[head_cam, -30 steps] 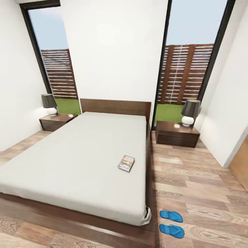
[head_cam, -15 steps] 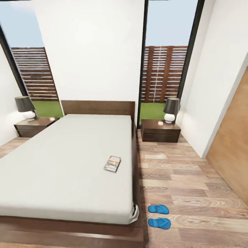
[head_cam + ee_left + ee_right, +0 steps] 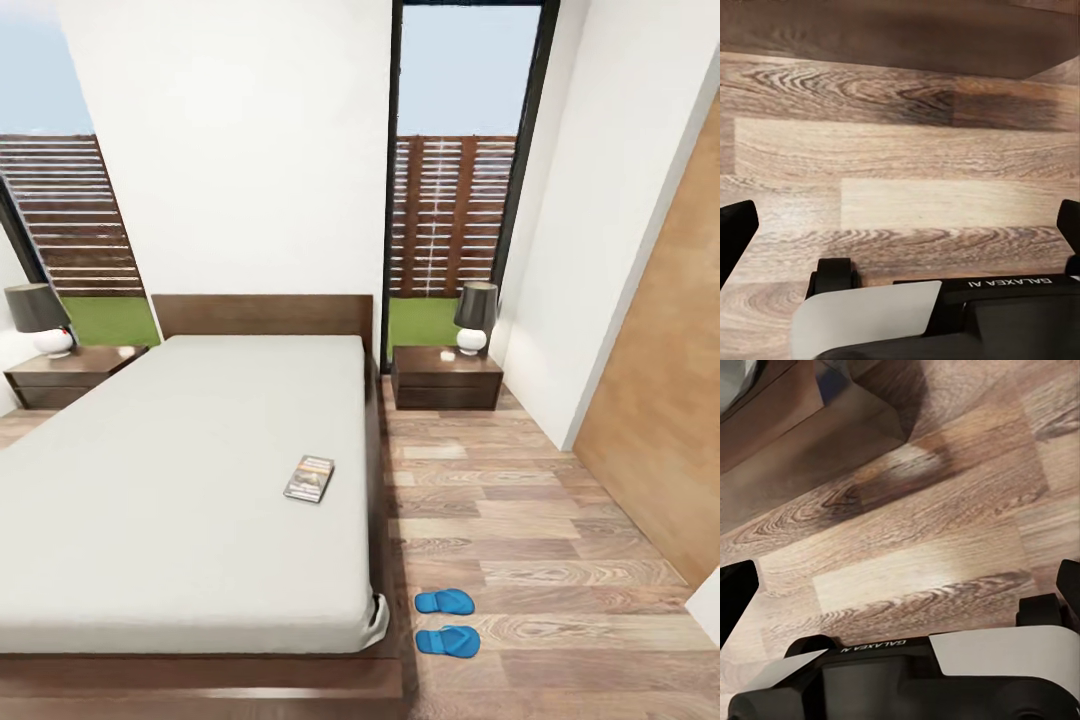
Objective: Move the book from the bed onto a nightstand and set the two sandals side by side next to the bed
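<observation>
On the bed [image 3: 180,500], the book [image 3: 309,478] is lying toward seven o'clock — both sandals [image 3: 446,621] are sitting on the plank floor [image 3: 520,520] at five o'clock; both jaws are gaping, empty.

book [image 3: 309,478] on bed [image 3: 180,480], sandals [image 3: 446,621] beside

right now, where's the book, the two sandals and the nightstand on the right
book [image 3: 309,478], head view, middle of its cover
nearer sandal [image 3: 447,641], head view, middle of its sole
farther sandal [image 3: 445,601], head view, middle of its sole
right nightstand [image 3: 445,385], head view, drawer front
</observation>
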